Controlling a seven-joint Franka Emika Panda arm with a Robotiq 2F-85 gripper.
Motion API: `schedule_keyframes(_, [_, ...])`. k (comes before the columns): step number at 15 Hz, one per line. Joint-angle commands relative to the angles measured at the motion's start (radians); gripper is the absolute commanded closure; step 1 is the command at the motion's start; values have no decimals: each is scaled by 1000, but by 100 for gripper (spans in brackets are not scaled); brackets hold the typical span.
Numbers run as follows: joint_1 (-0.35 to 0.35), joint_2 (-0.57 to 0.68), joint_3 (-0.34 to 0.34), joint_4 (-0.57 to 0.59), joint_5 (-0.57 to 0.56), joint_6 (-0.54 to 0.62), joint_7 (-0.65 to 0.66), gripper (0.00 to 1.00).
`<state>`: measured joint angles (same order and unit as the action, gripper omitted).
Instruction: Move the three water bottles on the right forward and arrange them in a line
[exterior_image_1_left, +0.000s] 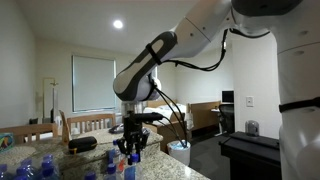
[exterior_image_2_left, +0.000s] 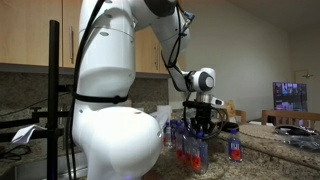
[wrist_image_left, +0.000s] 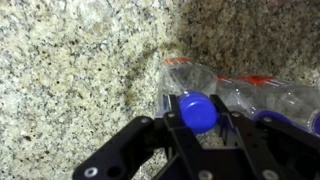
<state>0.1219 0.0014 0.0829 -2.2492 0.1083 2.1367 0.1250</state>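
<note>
— On the left of the wrist view we see only speckled granite, the bench (wrist_image_left: 70, 60). What comes next?
— Toward the middle the gripper (wrist_image_left: 197, 118) shows at the lower edge, its black fingers (wrist_image_left: 171, 125) pressed against both sides of a blue cap (wrist_image_left: 197, 108). We read it as clamped on that water bottle (wrist_image_left: 185, 75), whose clear body and red label band show beyond the cap.
— And to its right?
— A neighbouring bottle (wrist_image_left: 275, 98) of the same kind, just beside the held one; we cannot tell whether they touch.
— Can we say whether the held bottle stands on the bench?
— We can; an exterior view shows it standing there. In an exterior view we find, left to right, a cluster of blue-capped bottles (exterior_image_1_left: 25, 168) at the bench's near corner, a black object (exterior_image_1_left: 82, 145) farther back, the arm (exterior_image_1_left: 150, 65) reaching down over the held bottle, and a white bin (exterior_image_1_left: 178, 150) past the bench.
— And in an exterior view with the robot's base?
— That white base (exterior_image_2_left: 110, 110) fills the left, red-labelled bottles (exterior_image_2_left: 192, 152) stand under the gripper, and a single bottle (exterior_image_2_left: 235, 148) stands apart to the right.
</note>
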Motion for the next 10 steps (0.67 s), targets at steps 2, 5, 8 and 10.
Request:
schedule_keyframes(2, [0,8,19,11,-46,-1,52,87])
schedule_keyframes(5, [0,16,23,16,-61,-1,74,87])
schedule_keyframes(8, [3,23,27,21,-82,7,108,87])
schedule_keyframes(10, [5,32,30,29,-95,8,124,87])
